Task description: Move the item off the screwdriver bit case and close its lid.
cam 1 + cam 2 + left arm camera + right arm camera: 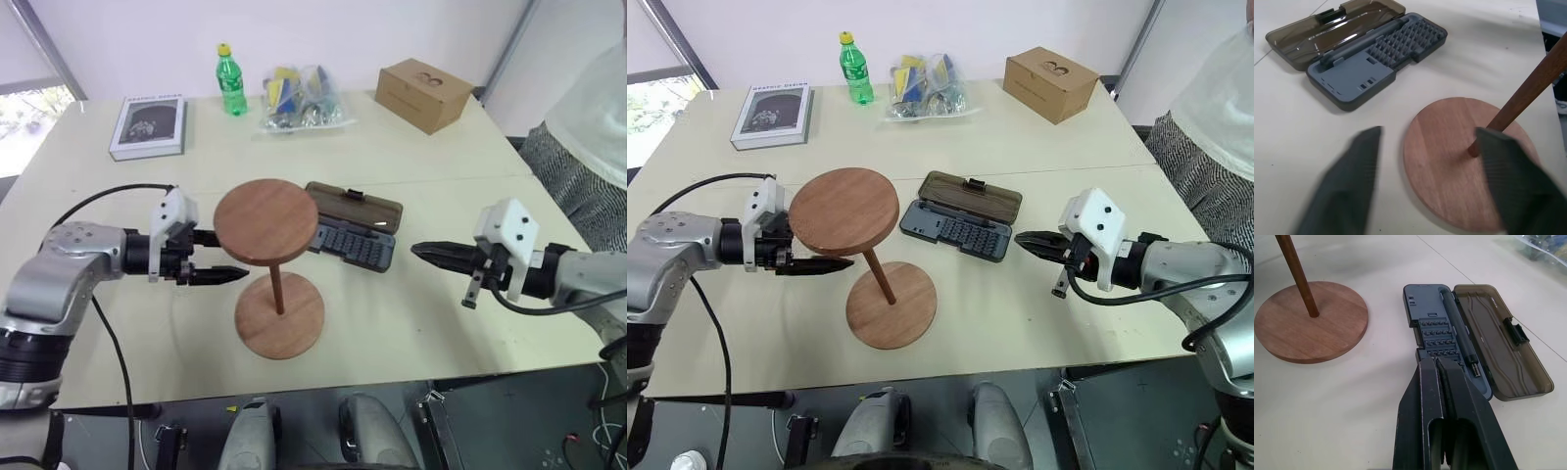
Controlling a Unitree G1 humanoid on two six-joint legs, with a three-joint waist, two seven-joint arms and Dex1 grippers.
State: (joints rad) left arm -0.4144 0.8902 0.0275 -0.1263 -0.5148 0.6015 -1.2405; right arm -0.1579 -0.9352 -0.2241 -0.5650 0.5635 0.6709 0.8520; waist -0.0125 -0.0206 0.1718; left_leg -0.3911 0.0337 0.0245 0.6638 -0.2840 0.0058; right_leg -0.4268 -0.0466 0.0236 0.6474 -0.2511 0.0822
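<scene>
While the reddish-brown wooden stand [867, 250] sits beside the open grey-blue bit case [955, 230], the left claw [217, 257] gapes empty and the right claw [1024, 241] is pinched tight.

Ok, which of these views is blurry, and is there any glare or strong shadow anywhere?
Left wrist view: the left gripper's fingers are soft and out of focus, while the screwdriver bit case is sharp. Right wrist view: the right gripper and the lid are crisp. Left eye view: even light, a soft shadow under the wooden stand, bright daylight at the window.
</scene>
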